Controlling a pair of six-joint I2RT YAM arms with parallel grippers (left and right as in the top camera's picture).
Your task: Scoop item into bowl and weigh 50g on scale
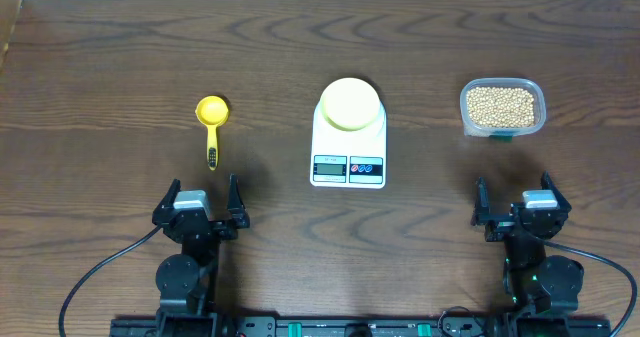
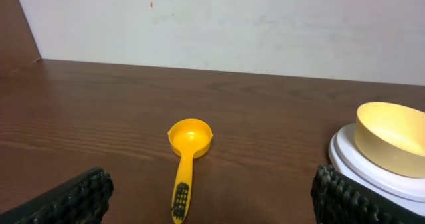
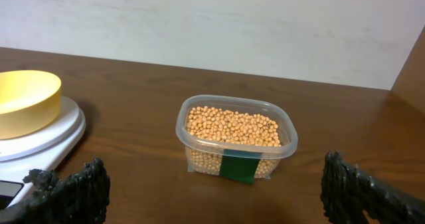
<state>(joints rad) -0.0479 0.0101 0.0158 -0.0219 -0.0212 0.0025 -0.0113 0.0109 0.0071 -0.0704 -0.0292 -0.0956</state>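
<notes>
Your beans (image 1: 503, 102) sit in the clear container (image 1: 543, 107) at 3 o'clock from the scale (image 1: 348, 147), which carries the empty bowl (image 1: 350, 104), likely so added weight reads directly. The yellow scoop (image 1: 212, 132) lies at 9 o'clock, handle toward your left gripper (image 1: 203, 190) for an easy pick; it and the right gripper (image 1: 514, 190) are spread wide, empty.

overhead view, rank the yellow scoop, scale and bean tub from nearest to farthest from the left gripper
1. Yellow scoop, just ahead of the left gripper.
2. Scale, middle of the table.
3. Bean tub, far right side.
</notes>
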